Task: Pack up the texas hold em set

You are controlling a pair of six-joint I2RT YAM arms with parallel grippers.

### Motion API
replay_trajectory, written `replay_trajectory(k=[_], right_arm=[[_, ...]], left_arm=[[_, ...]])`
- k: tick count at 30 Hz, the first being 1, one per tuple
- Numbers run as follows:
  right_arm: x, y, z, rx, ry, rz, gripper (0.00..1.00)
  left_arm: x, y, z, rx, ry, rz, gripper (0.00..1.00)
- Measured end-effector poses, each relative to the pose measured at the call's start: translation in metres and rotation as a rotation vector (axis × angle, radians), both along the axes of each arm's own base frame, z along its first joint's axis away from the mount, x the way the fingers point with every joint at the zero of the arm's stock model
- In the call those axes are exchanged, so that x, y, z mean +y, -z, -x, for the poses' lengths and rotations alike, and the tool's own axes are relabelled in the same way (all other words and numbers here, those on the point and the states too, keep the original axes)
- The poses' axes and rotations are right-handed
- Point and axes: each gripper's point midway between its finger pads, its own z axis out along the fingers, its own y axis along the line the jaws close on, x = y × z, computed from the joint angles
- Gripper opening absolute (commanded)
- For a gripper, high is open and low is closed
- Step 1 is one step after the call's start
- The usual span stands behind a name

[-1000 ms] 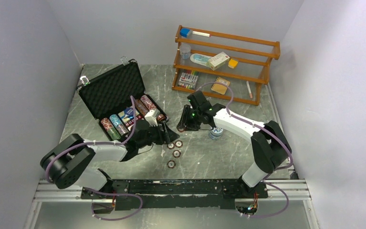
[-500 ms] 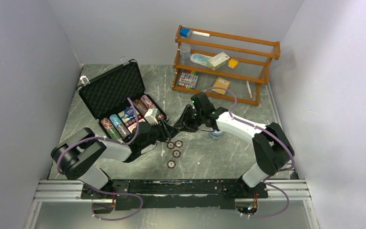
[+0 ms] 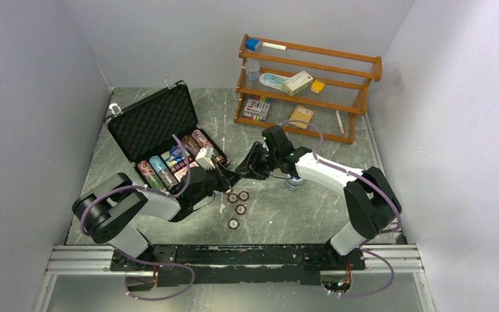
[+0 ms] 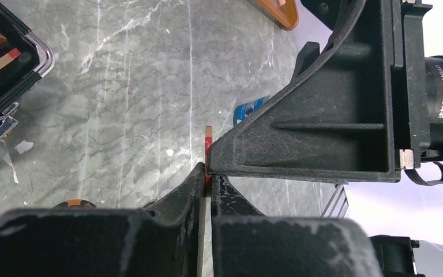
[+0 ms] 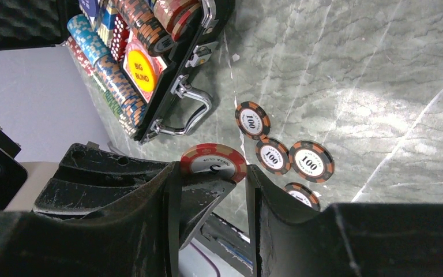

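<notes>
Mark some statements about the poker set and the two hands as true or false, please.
1. The left hand is shut on a red chip. True.
2. The case has its lid closed. False: the lid stands open, and rows of chips show inside.
3. Four loose chips lie flat on the table in front of the case. True.
4. The yellow BIG BLIND disc lies on the table. False: it sits inside the case, among the chip rows.
</notes>
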Motion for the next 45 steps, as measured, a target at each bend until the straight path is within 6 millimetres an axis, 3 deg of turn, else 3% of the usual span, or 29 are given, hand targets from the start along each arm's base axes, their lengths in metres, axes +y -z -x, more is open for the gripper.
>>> replay_trajectory(k=[3,6,10,19,24,27,35,45], right_arm=[[0.000,0.000,-0.001,0.000,-0.001,-0.005,0.50],[-0.003,-0.001,-0.004,-0.004,-0.001,-0.010,0.63],[-0.020,-0.003,-0.020,-0.045,0.029,0.009,0.73],[-0.063,-0.035,-0.051,-0.225,0.099,0.068,0.74],[-0.075,-0.036,-0.055,-0.261,0.105,0.099,0.74],[-0.078,-0.025,-0.049,-0.250,0.090,0.117,0.74],[-0.087,-0.005,-0.038,-0.230,0.073,0.144,0.74],[-0.092,0.001,-0.037,-0.225,0.062,0.115,0.73]], left_arm=[[0.000,0.000,0.000,-0.008,0.001,-0.007,0.07],[0.001,0.000,-0.001,-0.005,0.000,-0.032,0.07],[0.002,-0.007,-0.003,-0.007,0.007,-0.101,0.07],[0.005,-0.038,-0.012,-0.064,0.117,-0.439,0.07],[0.013,-0.054,-0.025,-0.115,0.213,-0.675,0.07],[0.024,-0.045,-0.031,-0.108,0.270,-0.799,0.07],[0.058,0.007,-0.046,0.041,0.406,-1.039,0.07],[0.062,0.022,-0.067,0.090,0.397,-1.126,0.07]])
